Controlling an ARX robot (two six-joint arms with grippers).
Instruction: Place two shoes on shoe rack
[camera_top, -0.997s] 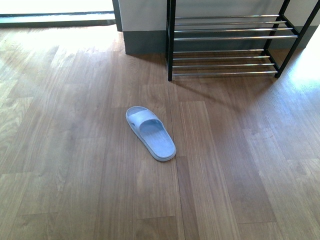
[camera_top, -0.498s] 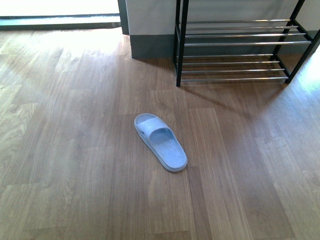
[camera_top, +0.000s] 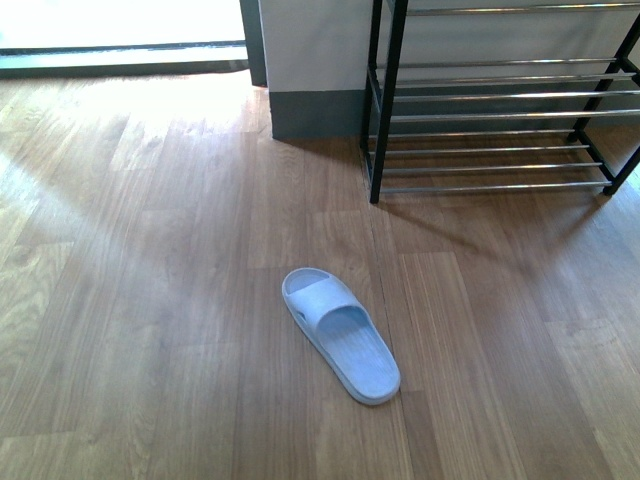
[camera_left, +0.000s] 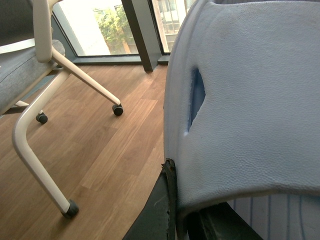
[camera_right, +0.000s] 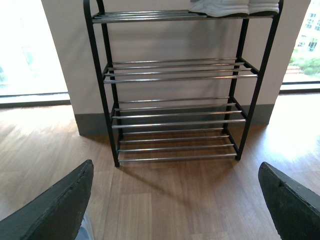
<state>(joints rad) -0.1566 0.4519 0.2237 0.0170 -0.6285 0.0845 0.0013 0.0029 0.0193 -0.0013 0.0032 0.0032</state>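
**A:** Start on the left. What has the left arm got?

**B:** The left gripper (camera_left: 186, 224) is clenched on the held slide (camera_left: 250, 100), a pale blue rubber one. Its strap fills about the right half of the left wrist view, and the strap's edge sits between the dark fingers (camera_left: 167, 200). Beyond it stands a chair (camera_left: 31, 107) with white legs on castors, on the wooden floor (camera_left: 115, 145) in front of a window (camera_left: 102, 25).

**A:** And the other shoe?

**B:** The loose slide (camera_top: 340, 333) lies sole down on the floor, near the middle of the front view. It lies on a slant, with the strap end farther from the robot and to the left, and the heel nearer and to the right. Nothing touches it, and neither arm shows in that view.

**A:** Where is the rack from there?

**B:** The shoe rack (camera_top: 500, 95) stands farther back and to the right, against the wall (camera_top: 315, 50). The loose slide is in front of its left post (camera_top: 385, 100) and well apart from it.

**A:** The right arm?

**B:** The right gripper (camera_right: 175, 166) is spread wide and holds nothing. Its fingers (camera_right: 62, 205) frame the rack in the right wrist view. The three lower tiers of silver rods are bare. On the top tier rests something white (camera_right: 232, 6), cut off by the picture's edge, and I cannot tell what it is.
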